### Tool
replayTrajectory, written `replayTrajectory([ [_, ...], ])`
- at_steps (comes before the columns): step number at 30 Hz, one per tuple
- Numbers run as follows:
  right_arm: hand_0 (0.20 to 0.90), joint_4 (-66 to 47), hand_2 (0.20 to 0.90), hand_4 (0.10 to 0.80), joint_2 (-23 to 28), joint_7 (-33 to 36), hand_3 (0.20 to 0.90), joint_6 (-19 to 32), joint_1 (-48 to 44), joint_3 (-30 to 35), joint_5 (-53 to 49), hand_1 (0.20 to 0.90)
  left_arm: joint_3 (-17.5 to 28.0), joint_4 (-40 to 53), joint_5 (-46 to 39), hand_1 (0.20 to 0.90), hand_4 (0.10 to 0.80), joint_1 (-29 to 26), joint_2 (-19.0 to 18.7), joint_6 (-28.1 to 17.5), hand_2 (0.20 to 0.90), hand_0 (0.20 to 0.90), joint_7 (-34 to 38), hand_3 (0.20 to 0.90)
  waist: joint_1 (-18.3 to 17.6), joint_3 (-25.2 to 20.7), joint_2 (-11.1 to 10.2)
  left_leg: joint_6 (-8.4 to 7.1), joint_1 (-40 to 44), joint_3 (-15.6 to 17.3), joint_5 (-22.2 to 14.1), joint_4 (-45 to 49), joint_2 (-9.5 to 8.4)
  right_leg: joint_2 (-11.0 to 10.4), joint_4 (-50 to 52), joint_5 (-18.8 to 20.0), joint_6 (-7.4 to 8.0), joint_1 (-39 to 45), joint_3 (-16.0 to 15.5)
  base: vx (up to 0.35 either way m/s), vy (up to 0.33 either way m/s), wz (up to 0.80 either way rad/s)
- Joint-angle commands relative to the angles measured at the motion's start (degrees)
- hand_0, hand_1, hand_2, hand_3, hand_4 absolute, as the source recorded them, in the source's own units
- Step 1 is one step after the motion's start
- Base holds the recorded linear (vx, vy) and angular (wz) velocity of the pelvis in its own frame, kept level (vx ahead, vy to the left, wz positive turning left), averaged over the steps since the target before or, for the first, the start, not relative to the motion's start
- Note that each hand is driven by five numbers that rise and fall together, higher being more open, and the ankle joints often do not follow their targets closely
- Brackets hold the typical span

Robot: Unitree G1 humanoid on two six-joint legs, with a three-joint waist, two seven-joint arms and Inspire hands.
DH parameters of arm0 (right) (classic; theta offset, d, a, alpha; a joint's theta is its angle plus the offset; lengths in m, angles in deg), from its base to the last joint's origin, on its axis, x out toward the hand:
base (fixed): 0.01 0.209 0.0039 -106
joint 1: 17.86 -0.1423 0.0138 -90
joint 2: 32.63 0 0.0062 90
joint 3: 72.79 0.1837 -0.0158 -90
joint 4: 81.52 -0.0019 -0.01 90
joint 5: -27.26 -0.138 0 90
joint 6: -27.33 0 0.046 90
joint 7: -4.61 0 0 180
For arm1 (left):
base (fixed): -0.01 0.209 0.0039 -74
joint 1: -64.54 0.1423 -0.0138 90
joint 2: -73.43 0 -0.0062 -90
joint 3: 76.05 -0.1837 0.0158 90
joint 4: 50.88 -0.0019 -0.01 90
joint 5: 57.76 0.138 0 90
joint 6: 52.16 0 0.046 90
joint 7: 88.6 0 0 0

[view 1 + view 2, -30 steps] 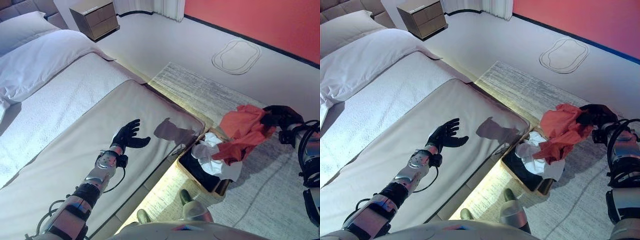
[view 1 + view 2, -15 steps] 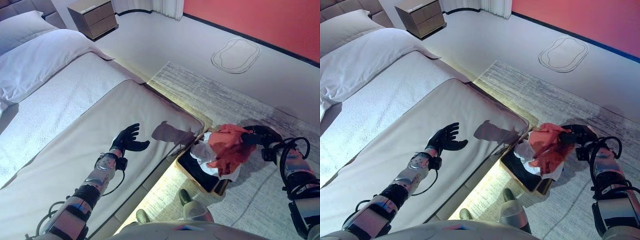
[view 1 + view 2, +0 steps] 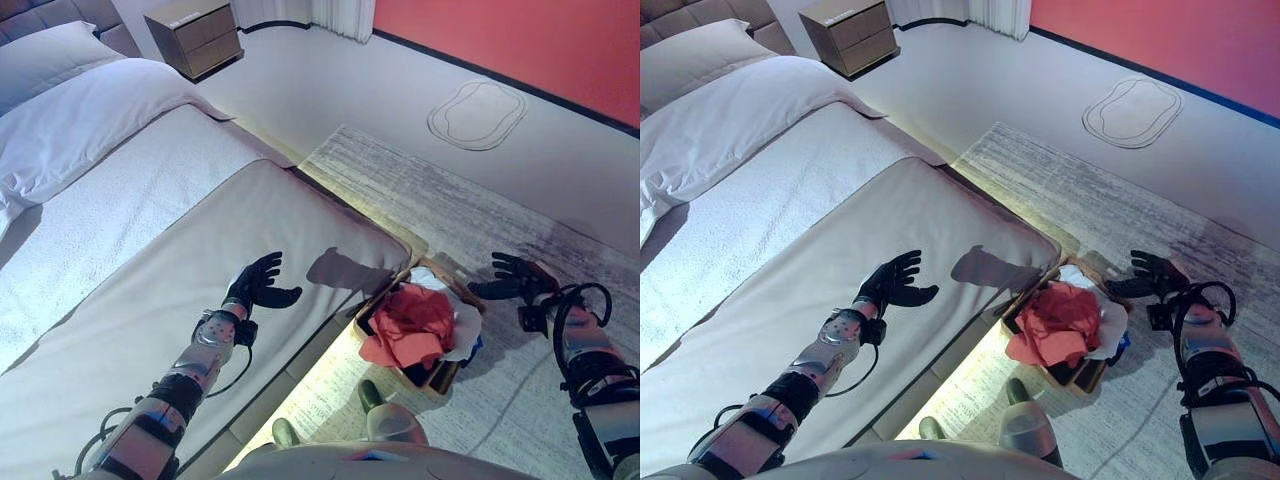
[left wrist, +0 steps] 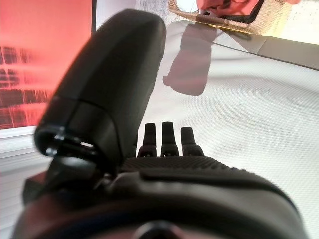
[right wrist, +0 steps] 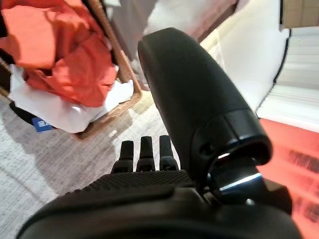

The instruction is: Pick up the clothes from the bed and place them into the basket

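An orange-red garment (image 3: 408, 326) lies crumpled in the wicker basket (image 3: 441, 375) on the rug at the bed's foot corner, on top of white cloth (image 3: 462, 327) and dark clothing. My right hand (image 3: 513, 277) hangs open just right of the basket, fingers spread and holding nothing; its wrist view shows the garment (image 5: 65, 55) and the basket rim (image 5: 124, 94). Over the grey bed cover (image 3: 130, 330) my left hand (image 3: 258, 285) is open and empty. No clothes show on the bed.
White pillows (image 3: 70, 120) lie at the bed's head. A wooden nightstand (image 3: 193, 35) stands by the far wall. The basket sits on a pale striped rug (image 3: 440, 200). A red wall (image 3: 520, 40) runs along the back right.
My right hand has opened and let go of the orange-red garment, which dropped into the basket. The hand moved down and left, toward the basket. My left hand stayed put.
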Motion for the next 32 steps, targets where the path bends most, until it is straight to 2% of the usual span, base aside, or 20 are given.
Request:
replayTrajectory([
  [1, 0.900, -8.04, 0.900, 0.800, 0.92, 7.75, 0.900, 6.51, -1.94, 0.78, -1.34, 0.900, 1.23, 0.80, 0.05, 0.900, 0.800, -1.33, -0.97, -5.50, 0.900, 0.900, 1.53, 0.900, 1.72, -4.29, -1.13, 1.52, 0.41, -1.01, -9.84, 5.44, -0.16, 1.89, 5.19, -0.98, 0.70, -5.80, -0.21, 0.014, -0.006, 0.09],
  [4, 0.900, -18.13, 0.900, 0.800, -1.45, 14.08, 0.900, 7.53, 1.36, 0.93, 2.66, 0.900, 1.96, 1.30, -1.15, 0.900, 0.800, -0.34, -0.41, -5.78, 0.900, 0.900, 2.57, 0.900, 2.00, -4.31, -1.08, 1.35, -0.03, -2.42, -9.08, 4.60, -0.38, 2.06, 5.29, -1.13, 0.56, -5.88, -0.25, 0.001, 0.003, 0.12],
  [6, 0.900, -25.17, 0.900, 0.800, -3.61, 20.54, 0.900, 10.07, 3.72, -0.36, 11.78, 0.900, 2.35, 1.70, -1.99, 0.900, 0.800, 0.76, 0.90, -6.33, 0.900, 0.900, 3.51, 0.900, 2.56, -4.03, -0.91, 1.42, -0.46, -4.11, -8.65, 4.07, -0.67, 2.01, 5.25, -1.45, 0.57, -5.70, -0.66, -0.007, 0.007, 0.10],
  [9, 0.900, -33.92, 0.900, 0.800, -7.33, 24.95, 0.900, 9.46, 5.93, -4.62, 21.25, 0.900, 2.35, 3.13, -0.67, 0.900, 0.800, 3.16, 2.83, -6.81, 0.900, 0.900, 4.87, 0.900, 4.19, -3.56, -0.87, 1.48, -1.23, -7.08, -7.81, 3.12, -1.28, 1.82, 4.82, -1.94, 0.34, -5.08, -1.58, -0.016, -0.012, 0.27],
  [12, 0.900, -37.43, 0.900, 0.800, -8.68, 27.41, 0.900, 10.00, 7.43, -9.10, 27.12, 0.900, 2.97, 4.84, -0.88, 0.900, 0.800, 6.04, 4.03, -6.54, 0.900, 0.900, 4.74, 0.900, 6.58, -3.22, -0.97, 1.42, -2.15, -9.79, -7.34, 2.75, -1.73, 1.11, 4.17, -2.51, 0.13, -4.17, -3.78, -0.005, -0.034, 0.44],
  [16, 0.900, -37.44, 0.900, 0.800, -7.68, 26.35, 0.900, 10.33, 7.97, -13.06, 31.32, 0.900, 4.02, 6.02, 1.14, 0.900, 0.800, 9.49, 3.47, -6.35, 0.900, 0.900, 3.73, 0.900, 9.70, -3.68, -1.10, 1.06, -2.87, -12.56, -6.51, 1.90, -1.90, 0.01, 2.89, -3.12, 0.04, -2.49, -7.85, 0.036, -0.032, 0.56],
  [23, 0.900, -36.33, 0.900, 0.800, -7.37, 22.94, 0.900, 8.41, 8.69, -16.57, 29.99, 0.900, 6.56, 5.59, 5.64, 0.900, 0.800, 11.86, 1.40, -6.75, 0.900, 0.900, 3.61, 0.900, 13.89, -5.14, -1.78, 0.50, -2.82, -15.37, -5.37, 0.75, -1.65, -1.24, 1.87, -4.12, 0.13, 0.40, -14.26, 0.073, -0.027, 0.45],
  [27, 0.900, -34.24, 0.900, 0.800, -7.60, 20.89, 0.900, 8.35, 9.08, -17.01, 29.62, 0.900, 7.21, 5.55, 8.09, 0.900, 0.800, 12.45, -0.01, -8.09, 0.900, 0.900, 3.59, 0.900, 15.22, -5.45, -2.16, 0.35, -2.71, -16.09, -5.00, 0.62, -1.42, -1.39, 1.79, -4.44, 0.06, 1.55, -16.15, 0.047, -0.005, 0.21],
  [32, 0.900, -32.71, 0.900, 0.800, -6.79, 18.44, 0.900, 8.37, 9.63, -16.79, 31.45, 0.900, 9.50, 5.23, 6.24, 0.900, 0.800, 12.94, -1.08, -9.01, 0.900, 0.900, 2.34, 0.900, 16.14, -5.73, -2.87, 0.24, -2.21, -16.42, -4.82, 0.58, -1.12, -1.57, 1.59, -4.41, 0.15, 2.69, -17.28, 0.046, -0.016, 0.14],
])
